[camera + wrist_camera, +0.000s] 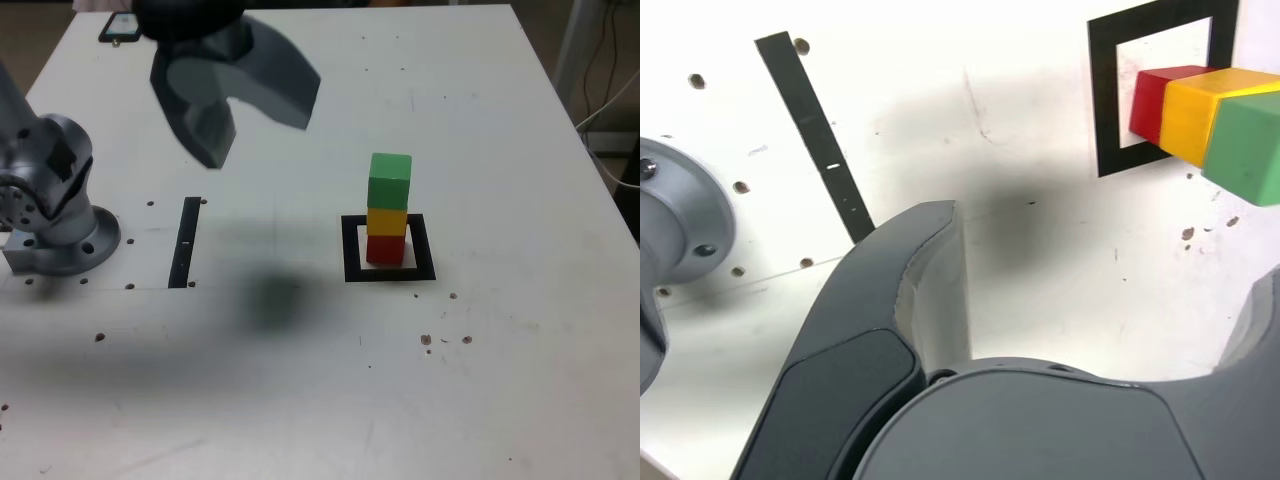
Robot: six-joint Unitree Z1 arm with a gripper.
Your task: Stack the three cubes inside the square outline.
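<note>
Three cubes stand as one upright stack inside the square outline (pixel 350 250): the red cube (pixel 385 249) at the bottom, the yellow cube (pixel 387 220) on it, the green cube (pixel 390 180) on top. The wrist view shows the same stack from above, with red (pixel 1150 100), yellow (pixel 1195 118) and green (pixel 1250 150) over the square outline (pixel 1105 95). My gripper (pixel 255 130) hangs high above the table, well off to the exterior view's left of the stack. It is open, its jaws spread wide with nothing between them (pixel 1100 260).
A narrow black strip (pixel 186 243) lies on the white table between the arm's base (pixel 55 215) and the outline. A dark phone-like object (pixel 120 27) lies at the far left corner. Cables hang past the table's right edge (pixel 610 110).
</note>
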